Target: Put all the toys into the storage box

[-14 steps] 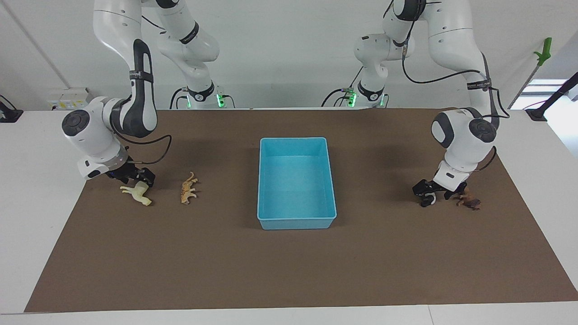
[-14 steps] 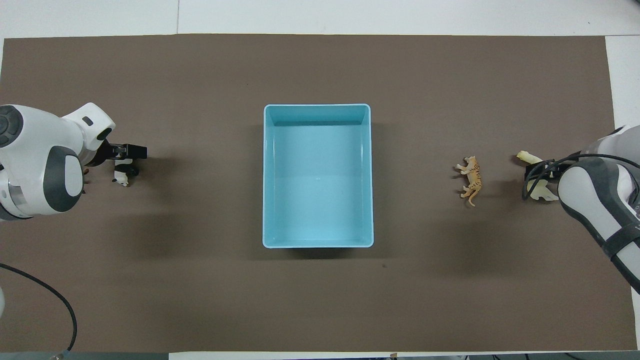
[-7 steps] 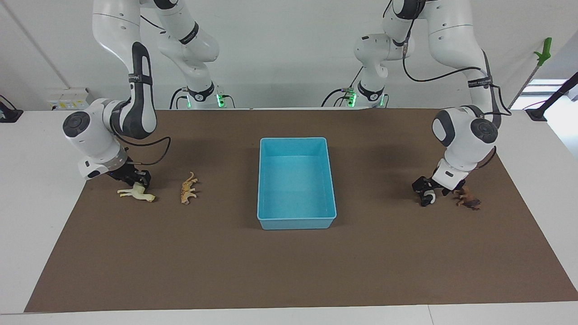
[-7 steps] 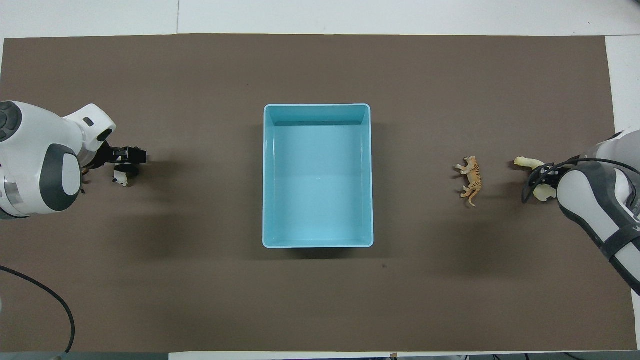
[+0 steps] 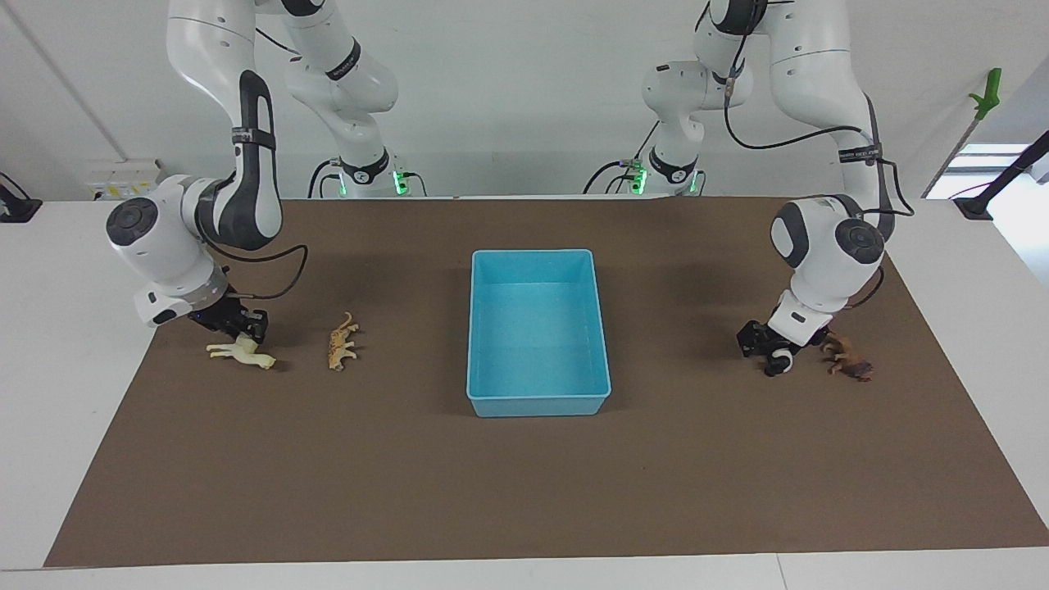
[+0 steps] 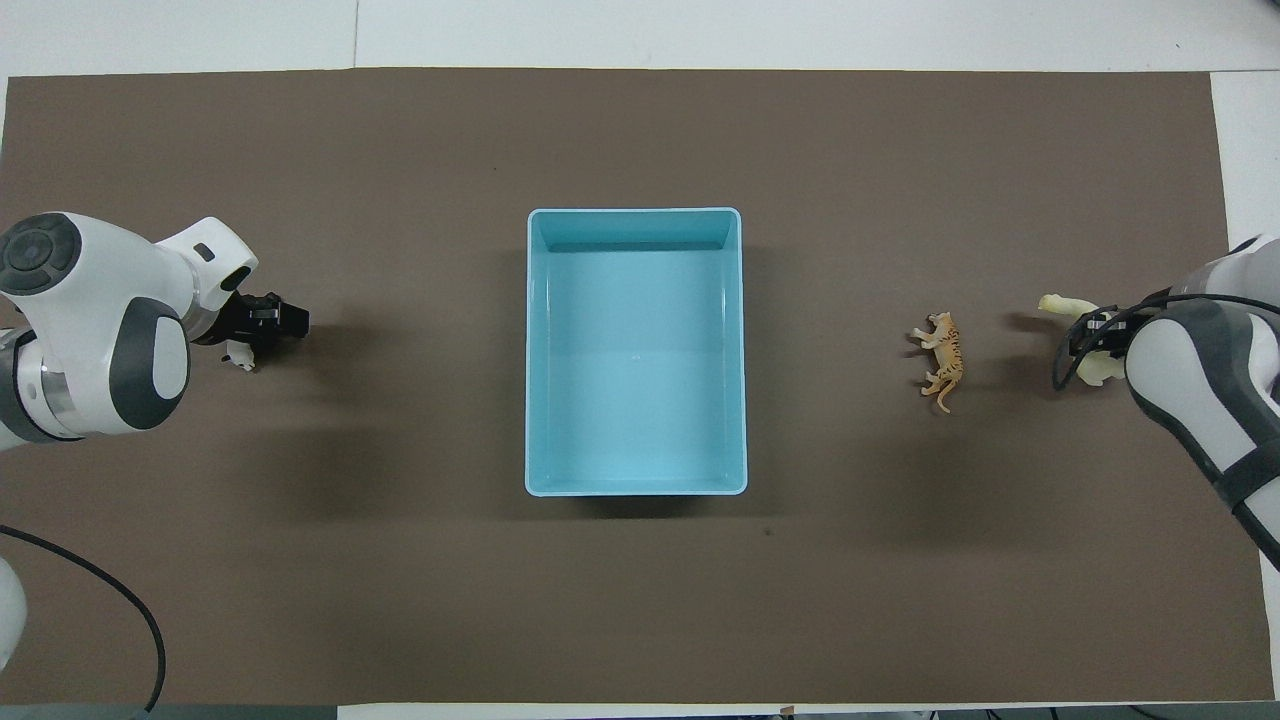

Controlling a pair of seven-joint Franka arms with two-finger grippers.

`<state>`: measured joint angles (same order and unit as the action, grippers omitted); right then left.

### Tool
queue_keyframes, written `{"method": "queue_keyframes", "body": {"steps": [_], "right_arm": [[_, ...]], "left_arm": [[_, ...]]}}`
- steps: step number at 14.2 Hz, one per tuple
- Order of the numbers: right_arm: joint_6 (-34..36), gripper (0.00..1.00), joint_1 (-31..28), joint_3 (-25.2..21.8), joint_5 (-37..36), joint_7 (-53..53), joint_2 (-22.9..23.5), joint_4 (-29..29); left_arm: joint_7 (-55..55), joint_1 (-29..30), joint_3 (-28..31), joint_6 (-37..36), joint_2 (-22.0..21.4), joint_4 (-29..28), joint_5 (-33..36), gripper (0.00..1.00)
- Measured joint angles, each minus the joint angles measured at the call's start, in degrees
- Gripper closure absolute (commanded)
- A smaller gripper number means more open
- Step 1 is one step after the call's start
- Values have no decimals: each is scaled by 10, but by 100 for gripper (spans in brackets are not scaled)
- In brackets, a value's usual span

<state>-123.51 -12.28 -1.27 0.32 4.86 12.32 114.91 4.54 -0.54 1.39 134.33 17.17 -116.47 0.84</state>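
The storage box (image 5: 538, 332) sits at mid-table with nothing in it; all four toys lie outside on the brown mat (image 5: 524, 492). At the right arm's end, the right gripper (image 5: 242, 330) is down on the cream horse (image 5: 242, 353), which lies with its long axis running diagonally across the table; the fingers appear to be closing on its body, but a firm pinch cannot be confirmed. The tiger (image 5: 342, 341) lies between horse and box, untouched. At the left arm's end, the left gripper (image 5: 770, 348) is low on the panda (image 5: 783, 359); whether its jaws are spread or pinching cannot be told. The lion (image 5: 849, 359) lies just beside, farther from the box. Judgement: each arm must lift and carry inward toward the box.
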Motion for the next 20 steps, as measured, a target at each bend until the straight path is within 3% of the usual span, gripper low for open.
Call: {"method": "queue_keyframes", "body": {"steps": [1,2,3,4,9,13,16,20], "right_arm": [[31,100,5,0,0,0,0,-29],[51,100,8,0,0,0,0,-52],[60,100,10,0,0,0,1,-65],[62,100,10,0,0,0,2,-70],[62,100,10,0,0,0,12,-70],[62,100,10,0,0,0,12,-73],[62,100,10,0,0,0,12,-76],[61,100,27,3,2,-29,13,-92]], "left_arm": [[0,0,0,2,0,-1,0,6],[-1,0,0,8,0,-2,0,36],[-2,0,0,12,1,-3,0,73],[-12,0,1,14,1,-4,0,100],[-140,-14,-1,-6,-1,10,-6,100],[-291,-69,-6,-173,-38,101,-72,100],[-498,-145,-19,-256,-107,142,-99,100],[-732,-291,-32,-230,-137,131,-100,100]]}}
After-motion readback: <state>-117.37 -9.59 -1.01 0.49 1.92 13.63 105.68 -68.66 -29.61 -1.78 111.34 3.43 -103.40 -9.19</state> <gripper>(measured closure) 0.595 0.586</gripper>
